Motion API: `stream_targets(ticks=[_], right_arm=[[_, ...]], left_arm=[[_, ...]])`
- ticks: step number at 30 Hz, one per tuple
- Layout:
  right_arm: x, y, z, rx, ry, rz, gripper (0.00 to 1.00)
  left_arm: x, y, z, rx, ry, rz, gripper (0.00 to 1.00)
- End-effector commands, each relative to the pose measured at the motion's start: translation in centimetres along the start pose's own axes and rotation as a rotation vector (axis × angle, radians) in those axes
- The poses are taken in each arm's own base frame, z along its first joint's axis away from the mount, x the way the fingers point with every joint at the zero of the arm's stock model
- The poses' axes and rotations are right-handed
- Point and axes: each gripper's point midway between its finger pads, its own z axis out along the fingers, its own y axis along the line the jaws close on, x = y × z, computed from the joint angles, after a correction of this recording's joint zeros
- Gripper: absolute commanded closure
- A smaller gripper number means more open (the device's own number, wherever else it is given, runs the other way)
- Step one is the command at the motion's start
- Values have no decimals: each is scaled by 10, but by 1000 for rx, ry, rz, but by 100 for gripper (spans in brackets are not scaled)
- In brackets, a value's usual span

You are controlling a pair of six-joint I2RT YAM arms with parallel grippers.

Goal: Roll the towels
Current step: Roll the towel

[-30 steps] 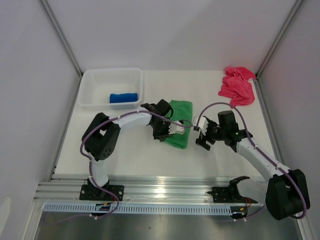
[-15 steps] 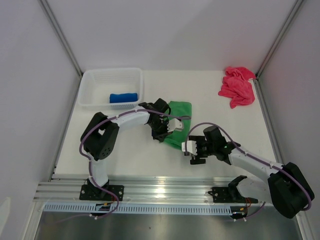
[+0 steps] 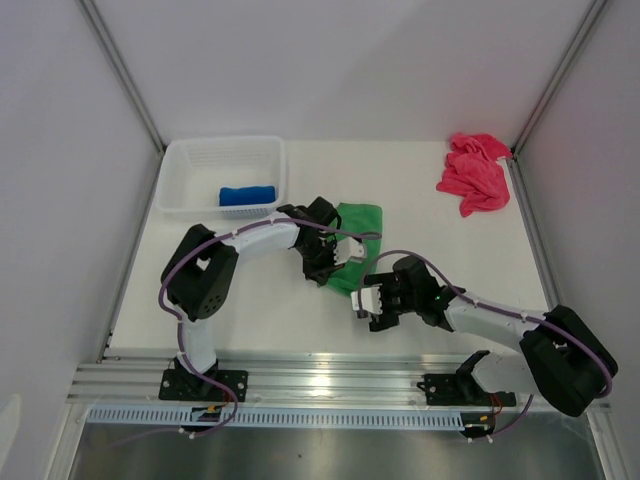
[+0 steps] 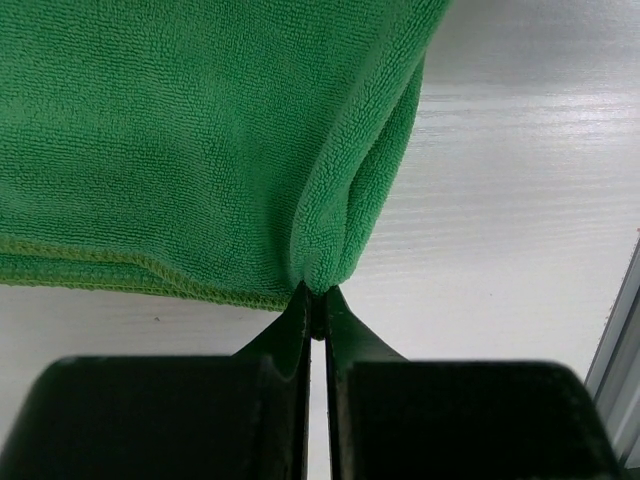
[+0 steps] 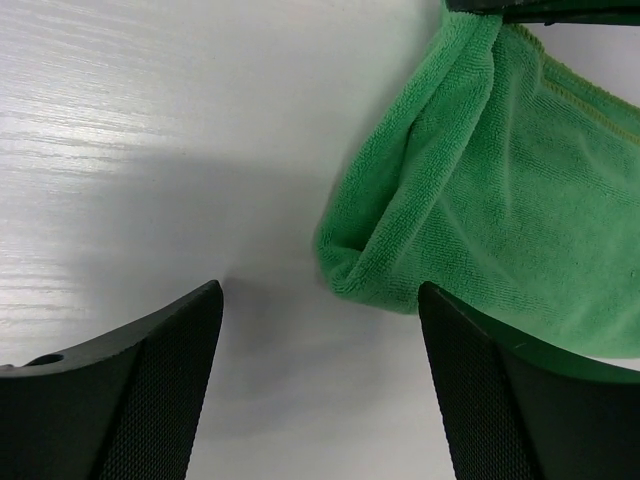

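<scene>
A fold at the edge of the green towel [image 4: 180, 150] is being pinched by the left tool [image 4: 315, 295], whose jaws are being pressed tightly together on the cloth. The towel is lying near the middle of the bench [image 3: 270, 300]. The right tool [image 5: 318, 295] is being held wide open and low over the bench, just beside the towel's near corner, with nothing being gripped. The pink towel [image 3: 472, 175] is lying crumpled at the far right corner. The blue towel [image 3: 246, 195] is lying rolled inside the white basket [image 3: 200, 155].
</scene>
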Motion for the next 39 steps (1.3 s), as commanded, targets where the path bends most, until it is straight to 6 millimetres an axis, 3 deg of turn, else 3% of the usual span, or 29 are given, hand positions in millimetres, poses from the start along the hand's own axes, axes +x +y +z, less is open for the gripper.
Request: stream_targets(ticks=[1, 11, 18, 21, 25, 26, 30, 39], right_arm=[[-12, -21, 7, 60, -32, -59, 19], [3, -20, 21, 48, 34, -42, 35], [4, -12, 25, 2, 50, -32, 82], [0, -10, 20, -18, 44, -20, 91], [-3, 2, 12, -73, 50, 23, 93], [-9, 3, 10, -84, 29, 29, 94], [-10, 7, 9, -97, 30, 86, 98], [-13, -1, 8, -71, 31, 150, 100]], left_arm=[[-13, -2, -11, 10, -47, -11, 99], [-11, -4, -10, 19, -44, -15, 99], [-9, -7, -10, 33, -38, -17, 99], [-5, -11, -10, 39, -30, -15, 99], [-2, -18, -11, 62, -34, 6, 97], [-3, -21, -12, 71, -42, 11, 87], [-5, -35, -10, 104, -94, 43, 64], [4, -35, 2, -11, -46, 143, 53]])
